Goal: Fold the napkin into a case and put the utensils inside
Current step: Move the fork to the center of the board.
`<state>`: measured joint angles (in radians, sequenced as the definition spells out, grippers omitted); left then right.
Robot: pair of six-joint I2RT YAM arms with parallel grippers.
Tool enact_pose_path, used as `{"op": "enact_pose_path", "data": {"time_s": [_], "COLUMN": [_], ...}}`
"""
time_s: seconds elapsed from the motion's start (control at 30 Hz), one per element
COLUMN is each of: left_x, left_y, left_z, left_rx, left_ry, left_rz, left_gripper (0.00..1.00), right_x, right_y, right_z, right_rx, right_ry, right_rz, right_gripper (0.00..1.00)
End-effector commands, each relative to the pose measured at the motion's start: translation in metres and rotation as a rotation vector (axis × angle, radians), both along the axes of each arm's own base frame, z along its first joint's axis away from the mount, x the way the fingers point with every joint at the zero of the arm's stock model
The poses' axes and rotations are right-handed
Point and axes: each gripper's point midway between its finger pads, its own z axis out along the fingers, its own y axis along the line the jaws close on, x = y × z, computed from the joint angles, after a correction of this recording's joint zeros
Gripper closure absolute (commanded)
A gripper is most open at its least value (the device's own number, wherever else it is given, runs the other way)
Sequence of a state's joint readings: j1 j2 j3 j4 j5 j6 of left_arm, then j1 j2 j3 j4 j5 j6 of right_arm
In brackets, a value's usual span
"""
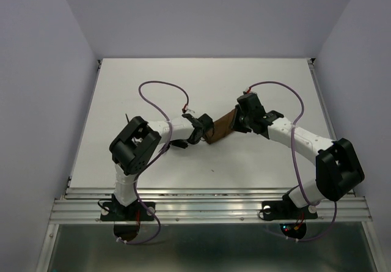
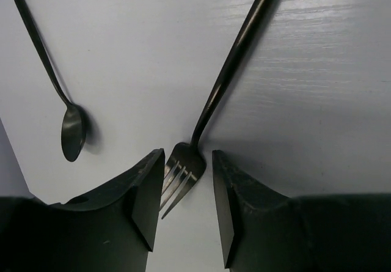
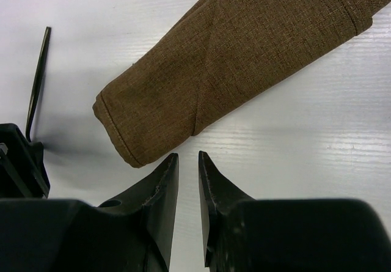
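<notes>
When viewed from above: left arm folded at raised elbow, forearm stretched right, left gripper low over white tabletop, close to right gripper near table centre. Right arm bent back at far-right elbow, forearm angled up-left. Between the two grippers, narrow folded pouch of plain brown woven cloth, flat on table.

Left wrist view: jaws parted, not clamping, standing either side of the head of slim black metal fork. Fork flat on table, tines toward camera. Small black metal spoon off to left, apart from fork.

Right wrist view: fingers nearly together, narrow empty gap, gripping nothing. Pouch's stitched end just beyond fingertips; can't tell if touching.
</notes>
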<state>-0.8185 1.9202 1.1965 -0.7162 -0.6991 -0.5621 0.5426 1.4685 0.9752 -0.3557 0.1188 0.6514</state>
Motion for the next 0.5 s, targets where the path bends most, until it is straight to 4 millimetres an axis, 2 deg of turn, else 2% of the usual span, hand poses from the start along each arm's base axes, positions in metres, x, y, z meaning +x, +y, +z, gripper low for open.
{"op": "enact_pose_path", "data": {"time_s": [0.0, 0.13, 0.17, 0.2, 0.3, 0.43, 0.47], "left_x": [-0.001, 0.007, 0.016, 0.017, 0.028, 0.029, 0.028], "left_y": [-0.02, -0.036, -0.038, -0.044, -0.043, -0.034, -0.034], "left_z": [0.008, 0.031, 0.042, 0.044, 0.05, 0.039, 0.035], "left_rx": [-0.132, -0.276, -0.339, -0.404, -0.515, -0.518, -0.519], "left_ry": [-0.001, -0.008, -0.032, -0.01, 0.013, 0.081, 0.102], "left_rz": [0.023, -0.011, -0.024, -0.041, -0.084, -0.143, -0.155], "left_gripper": [0.5, 0.5, 0.5, 0.5, 0.5, 0.28, 0.27], "right_x": [0.008, 0.007, 0.006, 0.006, 0.005, 0.003, 0.002], "right_y": [0.003, 0.003, 0.002, 0.002, 0.0, -0.005, -0.006], "right_z": [0.019, 0.019, 0.019, 0.019, 0.022, 0.024, 0.024], "right_rx": [0.027, 0.028, 0.026, 0.026, 0.028, 0.018, 0.016], "right_ry": [-0.049, -0.052, -0.052, -0.052, -0.061, -0.072, -0.075], "right_rz": [-0.006, -0.006, -0.008, -0.008, -0.012, -0.02, -0.021], "right_gripper": [0.75, 0.75, 0.75, 0.75, 0.75, 0.74, 0.74]}}
